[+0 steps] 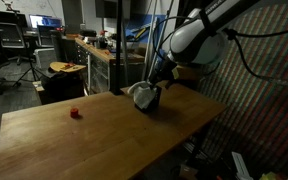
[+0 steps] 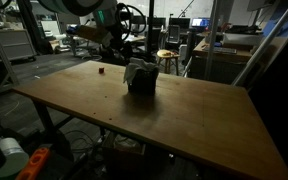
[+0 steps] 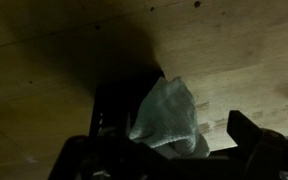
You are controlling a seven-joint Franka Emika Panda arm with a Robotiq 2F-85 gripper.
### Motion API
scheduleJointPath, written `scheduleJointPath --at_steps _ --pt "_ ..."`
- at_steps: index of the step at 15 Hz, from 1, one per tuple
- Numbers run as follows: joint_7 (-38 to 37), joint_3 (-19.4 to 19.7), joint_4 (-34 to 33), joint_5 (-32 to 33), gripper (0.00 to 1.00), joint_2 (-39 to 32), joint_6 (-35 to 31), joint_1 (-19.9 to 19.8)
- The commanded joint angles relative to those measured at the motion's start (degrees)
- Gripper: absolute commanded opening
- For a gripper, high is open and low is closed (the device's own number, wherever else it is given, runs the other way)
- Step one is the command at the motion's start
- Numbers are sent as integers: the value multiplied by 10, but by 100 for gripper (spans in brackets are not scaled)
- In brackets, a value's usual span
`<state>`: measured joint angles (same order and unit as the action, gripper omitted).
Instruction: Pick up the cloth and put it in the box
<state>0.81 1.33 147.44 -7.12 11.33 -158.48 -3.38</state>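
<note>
Cloth (image 3: pixel 170 118): pale, bunched, at frame centre in the wrist view, draped over the rim of the dark box (image 3: pixel 119 100), seemingly partly inside.
Gripper (image 3: pixel 166 138): jaws spread wide, gripping nothing.
Status, judged: placement nearly complete; the cloth may need settling in, then withdrawal.

Item: arm (image 1: pixel 198 36). Shell white to pale grey, with rounded tubular links, bulbous joint housings and soft highlights under dim light. Darker bands sit at joints. Visible in both exterior views, greyer and partly shadowed in one.

Cable (image 1: pixel 242 58): thin, dark, hanging in loose curve beside arm.

Gripper (image 1: pixel 152 86): black, compact, blocky body on dark wrist section.

Fingers (image 3: pixel 256 140): in wrist view, two black angular blocks along lower edge, matte, outlines blurred.

Screws, labels, markings: too dark to tell.
</note>
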Motion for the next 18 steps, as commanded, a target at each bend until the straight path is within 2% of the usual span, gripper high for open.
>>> scheduleJointPath --at_steps 1,9,14,18 --pt "-14 3 35 -45 100 12 -67 31" --pt "19 3 44 -121 100 -37 -166 89" --pt "49 7 28 -130 100 -93 -205 109" --pt "74 0 5 -146 100 -134 -227 109"
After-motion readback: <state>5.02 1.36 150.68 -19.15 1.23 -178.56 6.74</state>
